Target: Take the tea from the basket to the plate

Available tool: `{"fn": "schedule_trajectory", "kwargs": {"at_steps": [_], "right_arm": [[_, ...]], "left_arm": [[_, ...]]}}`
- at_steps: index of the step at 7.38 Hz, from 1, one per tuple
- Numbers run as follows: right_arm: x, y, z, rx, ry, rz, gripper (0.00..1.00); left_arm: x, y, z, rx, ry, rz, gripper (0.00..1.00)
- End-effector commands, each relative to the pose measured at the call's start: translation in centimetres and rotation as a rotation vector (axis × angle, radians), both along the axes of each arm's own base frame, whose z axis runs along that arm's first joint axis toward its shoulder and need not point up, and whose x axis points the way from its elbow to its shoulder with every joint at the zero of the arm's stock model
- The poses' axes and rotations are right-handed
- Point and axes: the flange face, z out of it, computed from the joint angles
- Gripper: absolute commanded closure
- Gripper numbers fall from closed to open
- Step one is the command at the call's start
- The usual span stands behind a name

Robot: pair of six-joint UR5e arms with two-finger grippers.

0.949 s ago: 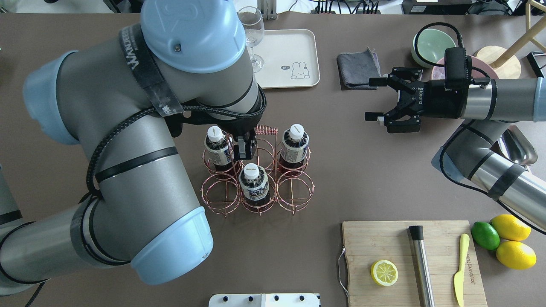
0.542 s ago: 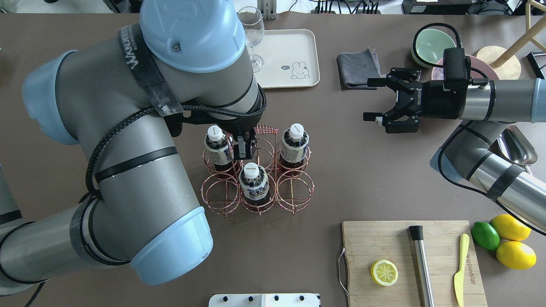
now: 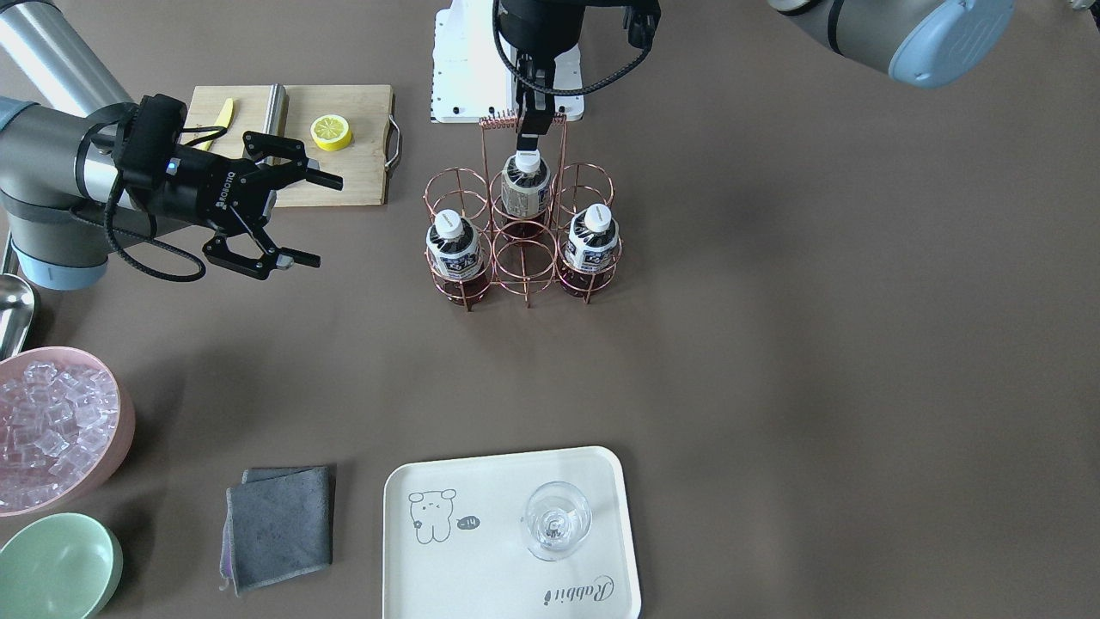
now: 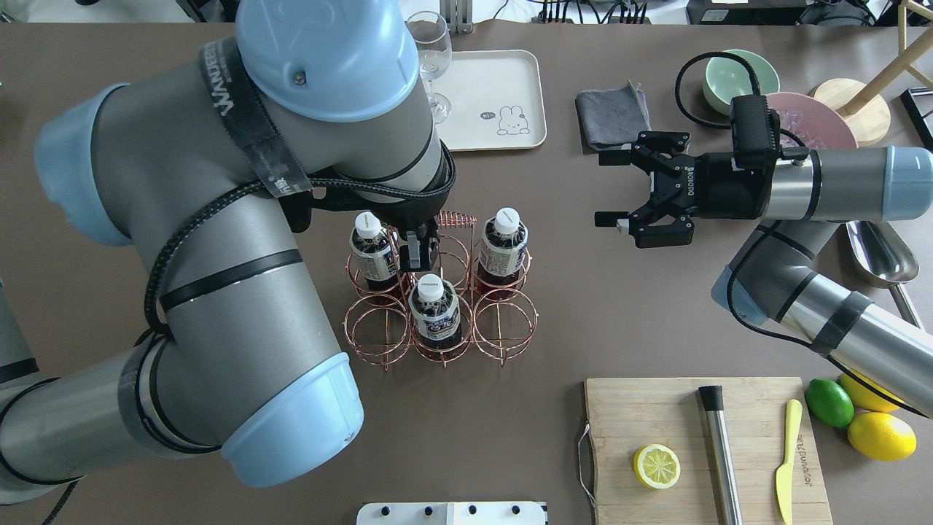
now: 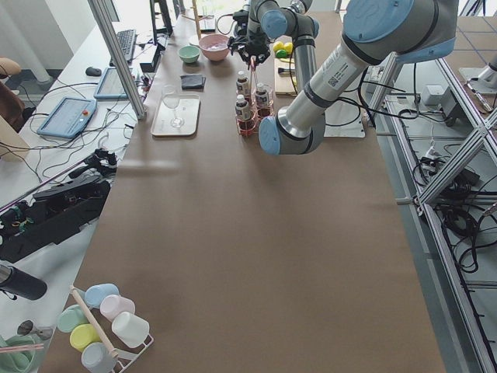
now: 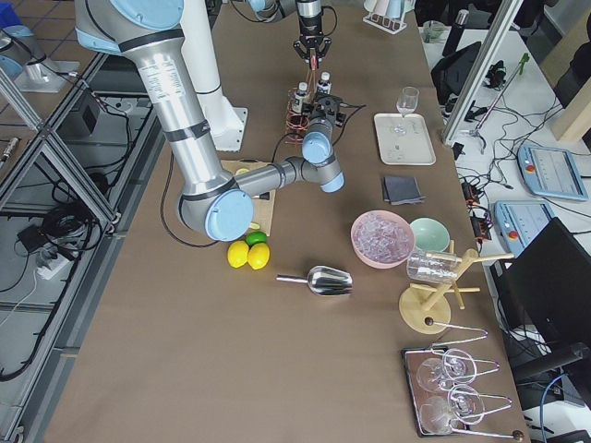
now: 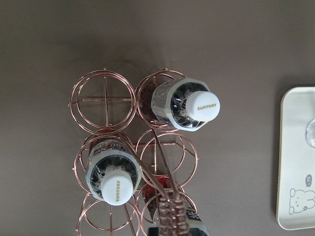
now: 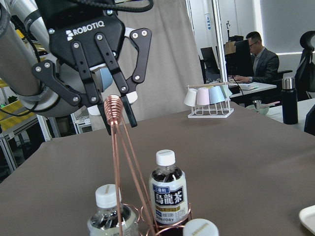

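Three tea bottles stand in the copper wire basket (image 4: 377, 329): back left (image 4: 372, 248), back right (image 4: 503, 244) and front middle (image 4: 431, 310). My left gripper (image 4: 419, 251) hangs over the basket's middle. Its fingers are closed on the coil at the top of the tall handle (image 8: 114, 105). My right gripper (image 4: 606, 186) is open and empty, level with the basket and well to its right, jaws pointing at it. The cream plate (image 4: 496, 80) lies at the table's far side, also shown in the front-facing view (image 3: 490, 550).
A wine glass (image 4: 430, 55) stands on the plate's left end. A grey cloth (image 4: 614, 117), mint bowl (image 4: 736, 73) and pink ice bowl (image 4: 809, 117) lie right of the plate. A cutting board (image 4: 700, 445) and a metal scoop (image 4: 882, 251) are near right.
My right gripper has moved left toward the basket, still open. My left gripper and the basket have stayed in place.
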Motion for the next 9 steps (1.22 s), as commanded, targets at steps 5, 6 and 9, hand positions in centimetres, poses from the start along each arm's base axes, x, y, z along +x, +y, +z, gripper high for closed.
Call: {"fn": "schedule_trajectory", "kwargs": {"at_steps": [5, 6, 9], "right_arm": [[-2.4, -0.6, -1.9, 0.076, 0.026, 0.11, 0.01], [-1.6, -1.1, -2.1, 0.057, 0.031, 0.105, 0.01], [-5.8, -0.1, -3.0, 0.037, 0.032, 0.082, 0.01]], "left_arm": [[-0.1, 0.0, 0.0, -0.001, 0.001, -0.002, 1.0], [-0.1, 0.0, 0.0, 0.0, 0.001, -0.001, 1.0], [-0.1, 0.0, 0.1, -0.002, 0.0, -0.002, 1.0]]}}
